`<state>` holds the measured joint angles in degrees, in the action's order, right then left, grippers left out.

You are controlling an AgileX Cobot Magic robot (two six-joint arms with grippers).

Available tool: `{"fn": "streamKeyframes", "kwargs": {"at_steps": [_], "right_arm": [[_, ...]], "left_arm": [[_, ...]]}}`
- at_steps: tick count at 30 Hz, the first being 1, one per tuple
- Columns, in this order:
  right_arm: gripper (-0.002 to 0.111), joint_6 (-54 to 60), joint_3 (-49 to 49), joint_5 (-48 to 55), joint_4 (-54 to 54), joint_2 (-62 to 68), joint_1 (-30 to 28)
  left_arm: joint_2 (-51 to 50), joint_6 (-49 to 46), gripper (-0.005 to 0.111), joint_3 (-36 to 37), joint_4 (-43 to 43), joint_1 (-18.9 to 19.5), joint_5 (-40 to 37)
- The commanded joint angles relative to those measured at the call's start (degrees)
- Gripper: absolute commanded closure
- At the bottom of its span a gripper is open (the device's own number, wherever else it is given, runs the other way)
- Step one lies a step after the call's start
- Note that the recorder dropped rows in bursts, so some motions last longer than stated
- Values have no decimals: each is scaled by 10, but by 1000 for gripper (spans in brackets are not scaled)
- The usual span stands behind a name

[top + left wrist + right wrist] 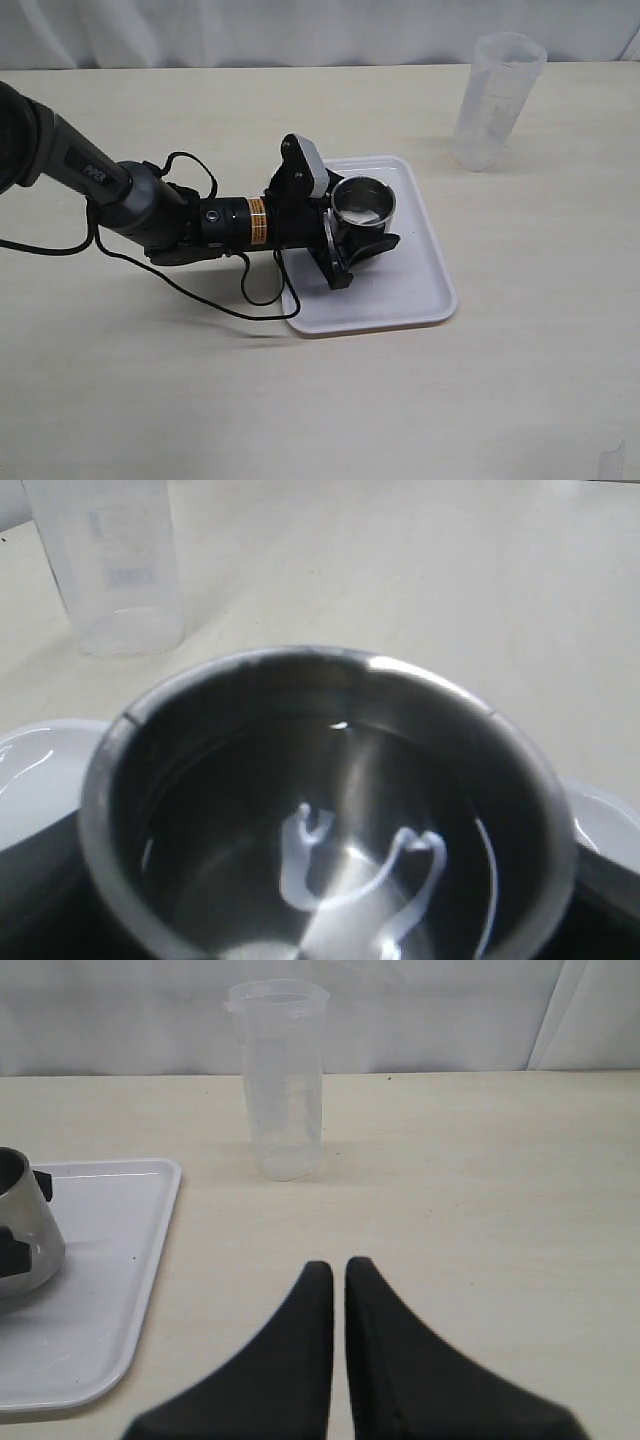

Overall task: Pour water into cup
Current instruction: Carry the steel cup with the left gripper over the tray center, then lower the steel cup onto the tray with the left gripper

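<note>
pale beige surface (520,330) was seen under a white tray (420,290); the cup (363,203) was stood upright on that tray and was clasped at its sides by the left hand (360,218); a shallow layer of water (340,880) was seen in its dark bottom; a translucent tumbler (495,100) was stood off the tray, well apart; the right hand (339,1290) was held clenched and empty over the surface, near the tray.
</note>
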<state>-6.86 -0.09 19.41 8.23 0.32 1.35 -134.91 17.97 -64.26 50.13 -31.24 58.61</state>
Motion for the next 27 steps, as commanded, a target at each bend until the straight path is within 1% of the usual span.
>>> {"fn": "streamKeyframes", "kwargs": {"at_steps": [1, 6, 11, 16, 27], "right_arm": [[104, 2, 1, 2, -1, -3, 2], [104, 2, 1, 2, -1, -3, 2], [104, 2, 1, 2, -1, -3, 2], [104, 2, 1, 2, -1, -3, 2], [104, 2, 1, 2, -1, -3, 2]], "left_arm": [[4, 1, 107, -5, -13, -1, 25], [4, 1, 107, -5, -13, -1, 22], [4, 1, 107, -5, -12, -1, 2], [-18, 1, 107, -5, -13, -1, 32], [-19, 1, 107, -5, -17, -1, 39]]}}
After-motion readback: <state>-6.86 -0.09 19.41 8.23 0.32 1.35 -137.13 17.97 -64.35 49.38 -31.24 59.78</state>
